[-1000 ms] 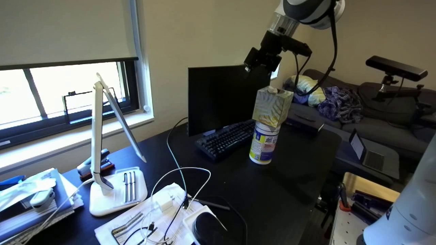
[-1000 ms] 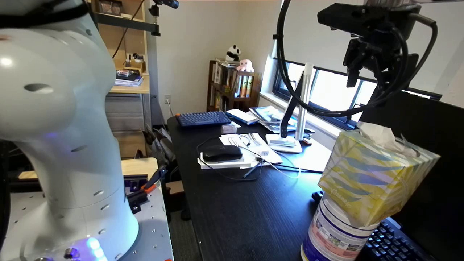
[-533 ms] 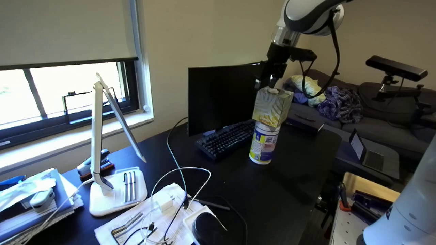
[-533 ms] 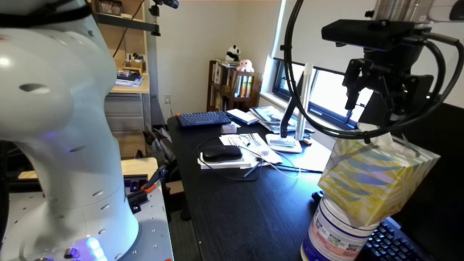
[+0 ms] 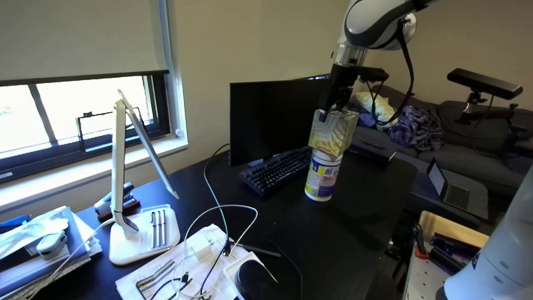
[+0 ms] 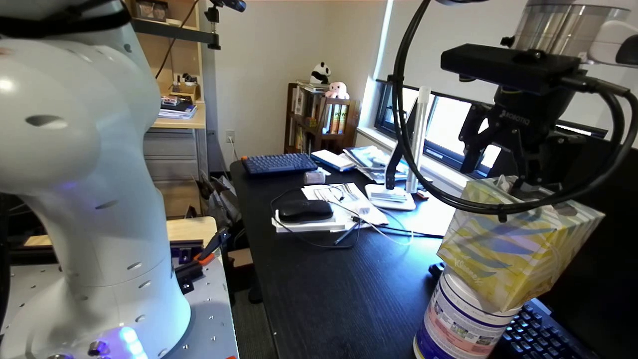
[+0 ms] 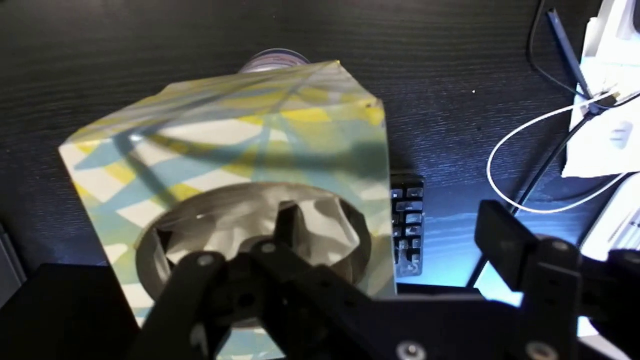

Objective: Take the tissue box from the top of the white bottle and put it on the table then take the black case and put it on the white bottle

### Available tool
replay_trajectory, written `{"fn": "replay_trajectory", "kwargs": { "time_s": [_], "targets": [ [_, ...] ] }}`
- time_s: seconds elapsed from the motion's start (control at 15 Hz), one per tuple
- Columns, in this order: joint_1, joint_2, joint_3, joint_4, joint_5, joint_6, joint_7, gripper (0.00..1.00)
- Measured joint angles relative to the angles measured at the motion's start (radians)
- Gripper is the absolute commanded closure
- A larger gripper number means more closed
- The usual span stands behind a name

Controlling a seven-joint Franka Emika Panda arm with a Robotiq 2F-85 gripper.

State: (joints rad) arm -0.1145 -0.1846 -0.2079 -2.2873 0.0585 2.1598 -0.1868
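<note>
In the wrist view, the Kleenex tissue box (image 7: 240,150) lies left of centre, beneath the released end effector (image 7: 392,230), whose spread jaws straddle its right-hand edge

Office-like room, desk (image 5: 329,233), monitor (image 5: 270,121), lamp (image 5: 118,162), bookcase (image 6: 335,143) (toy panda (image 6: 320,74) atop), sofa (image 5: 456,127)

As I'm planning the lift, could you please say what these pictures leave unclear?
Top of the white bottle: covered by the Kleenex tissue box in both exterior views.
Fine print on the label: too small in both exterior views.
Whether the tool touches the tissue: hidden by the jaws in the wrist view.
Black case: partly cut off by the bottom edge in an exterior view.
</note>
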Motion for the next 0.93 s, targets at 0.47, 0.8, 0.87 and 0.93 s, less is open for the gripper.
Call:
{"fn": "replay_trajectory", "kwargs": {
  "time_s": [0.47,0.8,0.87,0.93],
  "targets": [
    [-0.002,0.007,-0.001,0.004,0.000,0.000,-0.001,0.87],
    [-0.002,0.001,-0.001,0.031,0.000,0.000,-0.001,0.96],
    [-0.002,-0.005,0.000,0.037,0.000,-0.002,-0.001,0.95],
    [-0.002,-0.012,0.001,0.043,0.000,-0.006,-0.001,0.95]
  ]
}}
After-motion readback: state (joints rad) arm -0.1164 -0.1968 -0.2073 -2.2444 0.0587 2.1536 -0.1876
